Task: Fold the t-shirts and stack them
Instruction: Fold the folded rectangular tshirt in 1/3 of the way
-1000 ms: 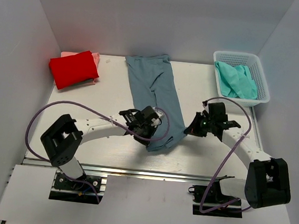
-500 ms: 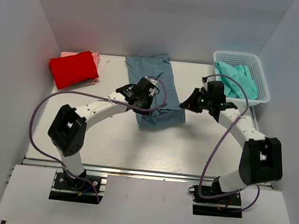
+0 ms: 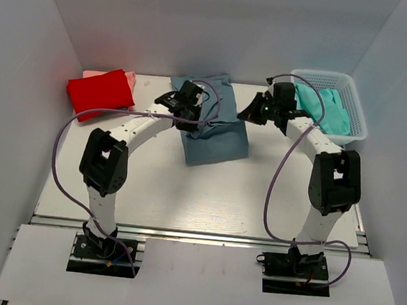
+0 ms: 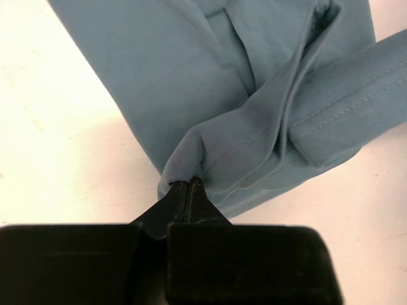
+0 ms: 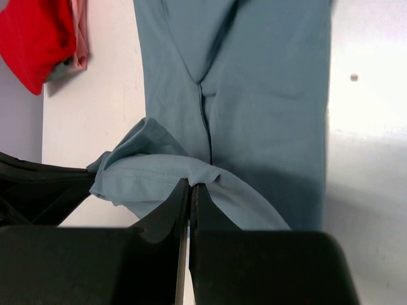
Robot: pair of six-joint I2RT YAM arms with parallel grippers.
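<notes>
The dusty blue-grey t-shirt [image 3: 218,138] lies at the middle back of the table, its near half being doubled over the far half. My left gripper [image 3: 194,118] is shut on the shirt's hem at its left side; the left wrist view shows the jaws [image 4: 188,183] pinching bunched cloth [image 4: 254,127]. My right gripper [image 3: 246,116] is shut on the hem at the right side, with the jaws [image 5: 191,184] closed on the fold [image 5: 152,175]. A folded red t-shirt [image 3: 99,93] lies on a pink one [image 3: 130,78] at the back left. A teal t-shirt [image 3: 324,110] lies in the basket.
The white mesh basket [image 3: 357,109] stands at the back right corner. White walls close the table at the back and both sides. The red shirt [image 5: 32,38] and pink shirt [image 5: 79,38] also show in the right wrist view. Purple cables loop over both arms.
Both grippers have carried the shirt's near hem from the table's middle toward the far end. The long strip of shirt is now being doubled over into a short rectangle.
</notes>
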